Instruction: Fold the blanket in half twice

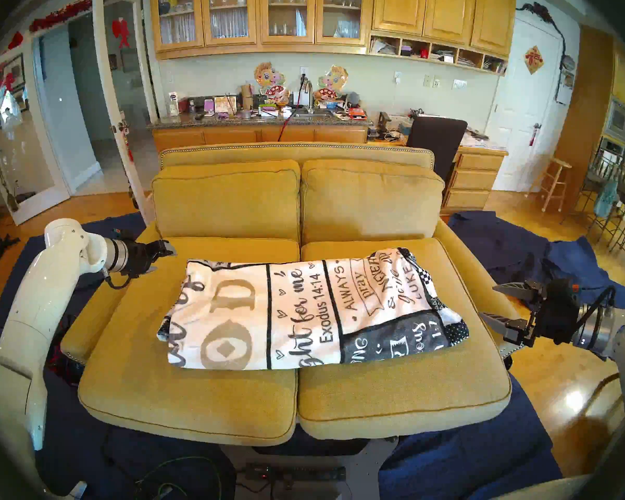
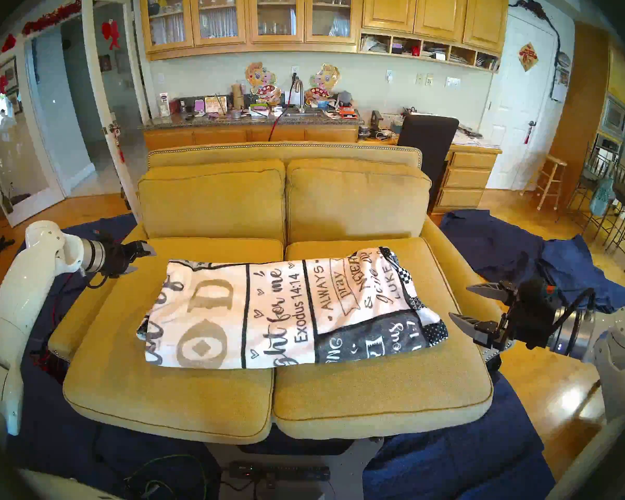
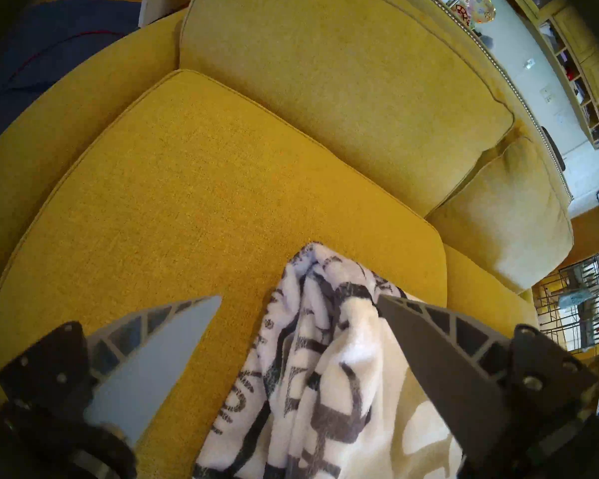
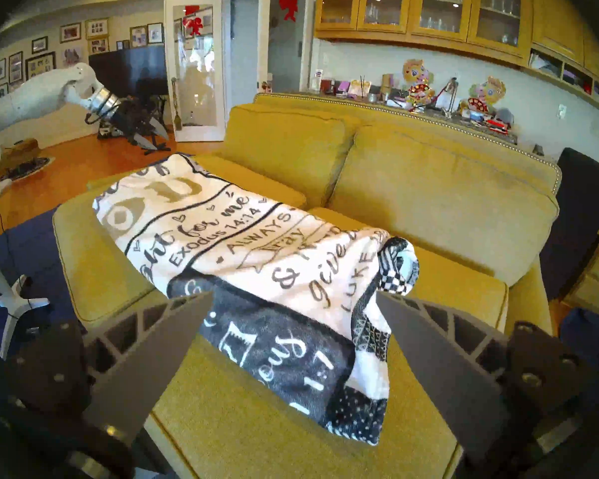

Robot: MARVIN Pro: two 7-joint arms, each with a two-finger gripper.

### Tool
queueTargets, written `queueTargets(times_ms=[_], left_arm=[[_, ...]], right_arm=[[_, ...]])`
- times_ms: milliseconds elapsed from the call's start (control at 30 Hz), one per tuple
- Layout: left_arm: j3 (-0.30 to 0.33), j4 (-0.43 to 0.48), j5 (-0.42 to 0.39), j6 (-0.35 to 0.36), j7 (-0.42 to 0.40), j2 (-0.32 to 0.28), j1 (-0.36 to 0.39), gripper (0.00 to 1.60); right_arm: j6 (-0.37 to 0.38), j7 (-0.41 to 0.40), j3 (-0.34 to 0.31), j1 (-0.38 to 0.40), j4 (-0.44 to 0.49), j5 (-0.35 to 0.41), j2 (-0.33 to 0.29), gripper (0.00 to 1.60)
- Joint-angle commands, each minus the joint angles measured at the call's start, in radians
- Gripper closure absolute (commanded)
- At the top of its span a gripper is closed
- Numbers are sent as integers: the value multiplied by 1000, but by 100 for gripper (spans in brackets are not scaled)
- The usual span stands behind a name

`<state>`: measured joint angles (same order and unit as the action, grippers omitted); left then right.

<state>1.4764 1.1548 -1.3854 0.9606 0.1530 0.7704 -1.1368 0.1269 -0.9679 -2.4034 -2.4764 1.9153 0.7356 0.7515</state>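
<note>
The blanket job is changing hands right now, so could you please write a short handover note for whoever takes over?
Left claw: open, empty, off the blanket's far left corner.
Right claw: open, empty, beside the blanket's right end.
Blanket: lying as a layered, folded rectangle across both seat cushions of the yellow sofa, touched by neither claw.
Done: the folding appears complete, though the layer count is not certain.
Left: check the edges, tidy if needed.

Fluffy fleece blanket [image 1: 304, 308], coarse woven sofa [image 1: 195, 398], glossy wooden floor [image 1: 563, 391]
</note>
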Motion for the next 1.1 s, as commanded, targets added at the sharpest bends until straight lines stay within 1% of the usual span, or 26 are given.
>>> queueTargets(times_ms=[0, 33, 67, 167, 200, 233, 267, 333, 367, 400, 467, 500, 767, 833, 967, 1067], left_arm=[[-21, -22, -20, -1, 1, -4, 119, 0], [-18, -18, -23, -1, 1, -5, 112, 0], [-30, -32, -24, -1, 3, -4, 128, 0], [-46, -49, -30, -1, 5, -3, 146, 0], [-64, -71, -32, -1, 8, -1, 172, 0], [-49, -50, -35, -1, 5, -5, 144, 0], [-68, -74, -37, -1, 7, -2, 172, 0], [-85, -92, -42, -1, 7, -2, 190, 0], [-77, -87, -49, -1, 6, -3, 179, 0], [-90, -109, -54, -1, 5, -1, 201, 0], [-95, -123, -64, -1, 3, -4, 213, 0], [-91, -117, -67, -1, 2, -6, 206, 0], [-143, -200, -91, -1, 6, -4, 273, 0], [-151, -212, -96, -1, 5, -5, 277, 0], [-196, -256, -111, -1, -5, -9, 306, 0], [-248, -286, -121, -1, -20, -16, 326, 0]], right_arm=[[16, 18, -30, 13, 35, 10, 7, 0], [20, 20, -31, 13, 37, 10, 9, 0], [23, 22, -32, 13, 39, 9, 10, 0], [33, 27, -34, 13, 45, 8, 15, 0], [36, 30, -35, 14, 48, 8, 16, 0], [38, 31, -35, 14, 49, 8, 17, 0], [41, 33, -36, 14, 51, 7, 18, 0], [47, 36, -37, 14, 54, 7, 21, 0], [49, 37, -37, 14, 55, 6, 22, 0], [52, 39, -38, 14, 57, 6, 23, 0], [56, 41, -38, 15, 59, 5, 25, 0], [58, 42, -38, 15, 60, 5, 25, 0], [73, 50, -41, 15, 68, 4, 29, 0], [76, 52, -42, 15, 69, 4, 29, 0], [79, 55, -43, 14, 72, 3, 30, 0], [80, 57, -44, 13, 74, 3, 31, 0]])
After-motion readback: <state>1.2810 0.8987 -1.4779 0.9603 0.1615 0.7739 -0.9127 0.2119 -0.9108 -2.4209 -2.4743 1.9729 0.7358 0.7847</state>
